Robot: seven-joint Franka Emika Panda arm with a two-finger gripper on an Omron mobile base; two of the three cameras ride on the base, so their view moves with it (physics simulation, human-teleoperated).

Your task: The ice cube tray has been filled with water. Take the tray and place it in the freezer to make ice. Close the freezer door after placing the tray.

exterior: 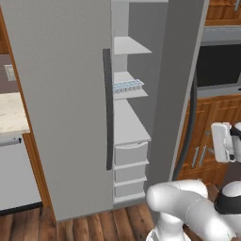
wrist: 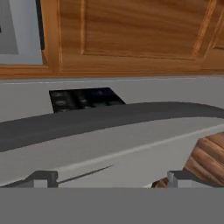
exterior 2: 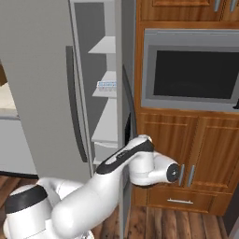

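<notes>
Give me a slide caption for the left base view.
Ice cube tray sits on a freezer shelf; the freezer door stands open.

1. The freezer door [exterior: 176,89] is standing wide open at frame centre, leaving the freezer [exterior: 128,117] shelves in full view.
2. The ice cube tray [exterior: 127,86] is occupying one shelf; the neighbouring shelves are lying bare.

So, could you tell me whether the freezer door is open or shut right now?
Open. The freezer door stands swung out, and the shelves show, with the tray on one.
</notes>
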